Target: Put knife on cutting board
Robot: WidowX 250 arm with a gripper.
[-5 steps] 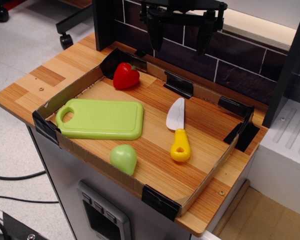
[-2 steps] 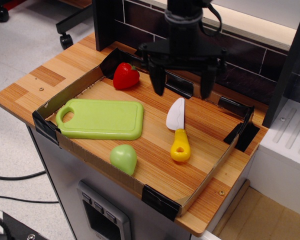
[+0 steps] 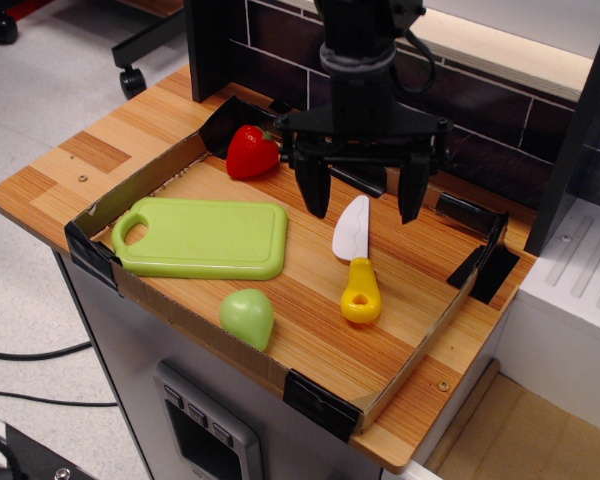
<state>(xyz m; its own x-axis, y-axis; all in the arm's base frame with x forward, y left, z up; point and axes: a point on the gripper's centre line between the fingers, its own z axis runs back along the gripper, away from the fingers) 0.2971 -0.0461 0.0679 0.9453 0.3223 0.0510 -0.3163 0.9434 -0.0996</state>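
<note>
The knife (image 3: pixel 357 262) lies flat on the wooden tray floor, white blade pointing back, yellow handle toward the front. The light-green cutting board (image 3: pixel 202 238) lies to its left, loop handle at the left end, nothing on it. My black gripper (image 3: pixel 362 205) hangs open above the knife's blade, its two fingers spread wide, one on each side of the blade and above it. It holds nothing.
A red toy strawberry (image 3: pixel 251 151) sits at the tray's back left. A small light-green toy fruit (image 3: pixel 247 316) sits near the front wall. A low cardboard wall with black corner clips (image 3: pixel 319 399) rings the tray. A dark tiled backsplash (image 3: pixel 480 130) stands behind.
My gripper has come down from the top of the view toward the knife, staying open. The knife, board and fruits have not moved.
</note>
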